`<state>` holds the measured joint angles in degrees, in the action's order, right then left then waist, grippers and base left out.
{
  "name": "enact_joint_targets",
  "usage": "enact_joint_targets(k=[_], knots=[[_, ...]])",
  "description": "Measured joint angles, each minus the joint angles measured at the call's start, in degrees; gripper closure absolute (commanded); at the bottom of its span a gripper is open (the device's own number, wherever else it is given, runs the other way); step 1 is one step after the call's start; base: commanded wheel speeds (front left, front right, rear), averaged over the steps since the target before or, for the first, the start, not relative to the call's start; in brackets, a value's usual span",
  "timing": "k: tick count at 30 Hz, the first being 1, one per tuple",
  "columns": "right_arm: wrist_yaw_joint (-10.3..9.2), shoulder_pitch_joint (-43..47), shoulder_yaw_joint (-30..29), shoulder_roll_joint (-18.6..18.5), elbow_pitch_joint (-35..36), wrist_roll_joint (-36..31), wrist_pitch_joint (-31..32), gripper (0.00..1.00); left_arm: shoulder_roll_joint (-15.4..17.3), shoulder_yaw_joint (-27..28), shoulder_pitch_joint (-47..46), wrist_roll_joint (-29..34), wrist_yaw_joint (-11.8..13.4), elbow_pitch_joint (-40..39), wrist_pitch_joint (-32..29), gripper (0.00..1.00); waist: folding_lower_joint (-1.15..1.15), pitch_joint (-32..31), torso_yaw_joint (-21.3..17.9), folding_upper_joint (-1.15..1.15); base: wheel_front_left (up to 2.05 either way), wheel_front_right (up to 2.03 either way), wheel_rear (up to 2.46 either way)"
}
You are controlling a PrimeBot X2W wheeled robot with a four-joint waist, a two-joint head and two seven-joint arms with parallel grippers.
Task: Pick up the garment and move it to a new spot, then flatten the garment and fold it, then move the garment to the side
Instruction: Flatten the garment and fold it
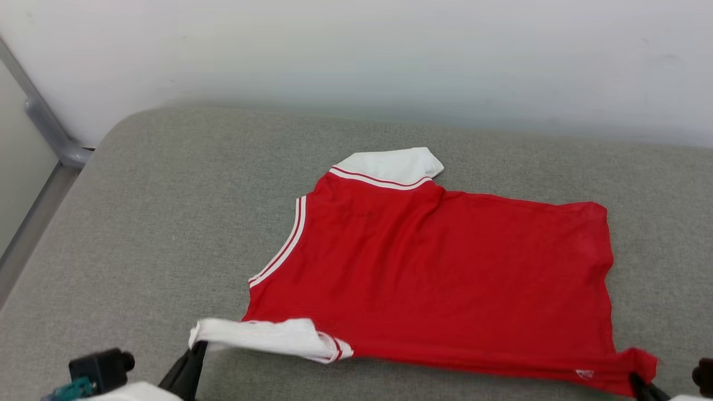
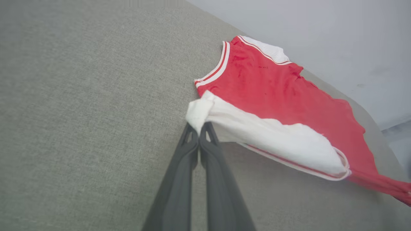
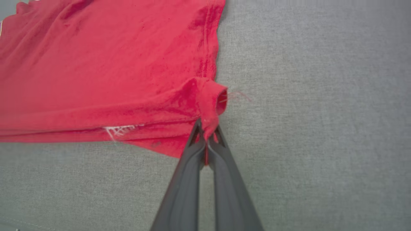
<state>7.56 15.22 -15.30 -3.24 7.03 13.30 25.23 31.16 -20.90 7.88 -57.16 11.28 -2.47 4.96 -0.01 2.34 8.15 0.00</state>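
Observation:
The garment [image 1: 434,273] is a red jersey with white sleeves and striped trim, spread mostly flat on the grey padded surface [image 1: 167,211]. No lettering shows on the side that faces up. My left gripper [image 1: 196,350] is shut on the tip of the near white sleeve [image 2: 199,110], lifting it slightly off the surface. At the lower right, my right gripper [image 1: 636,380] is shut on the near hem corner [image 3: 210,106], which is bunched between the fingers [image 3: 192,150]. The far sleeve [image 1: 390,164] lies flat toward the wall.
A pale wall [image 1: 356,55] rises behind the surface. A grey metal rail [image 1: 47,125] runs down the left side beside the rounded corner of the padding. Bare grey padding stretches left of the garment and in front of it.

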Motion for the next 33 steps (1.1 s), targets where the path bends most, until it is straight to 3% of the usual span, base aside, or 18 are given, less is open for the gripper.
enact_joint_targets(k=[4, 10, 20, 22, 26, 27, 28, 29, 30, 31, 33], knots=[[-0.01, -3.10, 0.38, -0.24, 0.82, -1.86, 1.02, 1.00, 0.40, -0.55, -4.36, 1.10, -0.25, -1.24, -1.29, 1.00, 0.00, 1.14, -0.35, 0.00, 0.00, 0.00, 0.00], [-0.01, -9.77, 1.00, -0.76, 0.89, -4.91, 0.86, 1.00, -1.18, -0.94, -12.51, 2.03, -2.72, 1.94, -0.81, 1.00, 0.01, 4.70, -1.27, 0.00, 0.00, 0.00, 0.00], [-0.02, -16.59, 2.26, -0.36, -4.41, -7.61, -0.43, 1.00, -5.17, -3.16, -23.62, 2.03, -8.34, 14.26, -0.83, 1.00, 0.02, 12.02, -2.44, 0.00, 0.00, 0.00, 0.00], [-0.02, -18.58, 2.32, -0.23, -8.45, -8.78, -1.60, 1.00, -7.10, -4.79, -27.35, 1.81, -11.32, 21.48, -1.87, 1.00, 0.02, 14.42, -2.96, 0.00, 0.00, 0.00, 0.00], [-0.02, -19.82, 3.00, -0.23, -10.66, -9.01, -3.13, 1.00, -8.34, -6.13, -29.55, 1.42, -13.44, 26.59, -3.19, 1.00, 0.02, 15.24, -3.31, 0.00, 0.00, 0.00, 0.00], [-0.02, -19.98, 3.16, -0.23, -11.11, -9.01, -3.49, 0.79, -8.48, -6.47, -30.03, 1.36, -13.94, 27.54, -3.49, 1.00, 0.02, 15.29, -3.37, 0.00, 0.00, 0.00, 0.00], [-0.03, -20.02, 3.60, -0.32, -11.45, -9.07, -4.09, 0.61, -8.61, -6.72, -30.54, 1.32, -14.40, 28.52, -3.88, 0.94, 0.02, 15.25, -3.38, 0.00, 0.00, 0.00, 0.00], [-0.04, -20.03, 3.83, -0.41, -11.66, -9.09, -5.12, 0.39, -8.82, -6.89, -30.86, 1.31, -14.72, 29.22, -3.86, 0.54, 0.02, 15.14, -3.36, 0.00, 0.00, 0.00, 0.00], [-0.05, -20.03, 4.00, -0.41, -11.89, -9.10, -6.10, 0.00, -9.07, -6.94, -31.05, 1.21, -14.95, 29.88, -3.81, 0.22, 0.02, 14.96, -3.33, 0.00, 0.00, 0.00, 0.00], [-0.07, -20.02, 4.23, -0.44, -12.12, -8.81, -7.20, 0.00, -9.35, -7.03, -31.17, 1.00, -15.22, 30.41, -3.70, 0.00, 0.01, 14.71, -3.29, 0.00, 0.00, 0.00, 0.00], [-0.05, -20.01, 4.65, -0.41, -11.87, -8.26, -10.78, 0.00, -9.55, -6.97, -31.26, 1.04, -15.43, 30.98, -2.68, 0.00, 0.01, 14.03, -3.22, 0.00, 0.00, 0.00, 0.00]])
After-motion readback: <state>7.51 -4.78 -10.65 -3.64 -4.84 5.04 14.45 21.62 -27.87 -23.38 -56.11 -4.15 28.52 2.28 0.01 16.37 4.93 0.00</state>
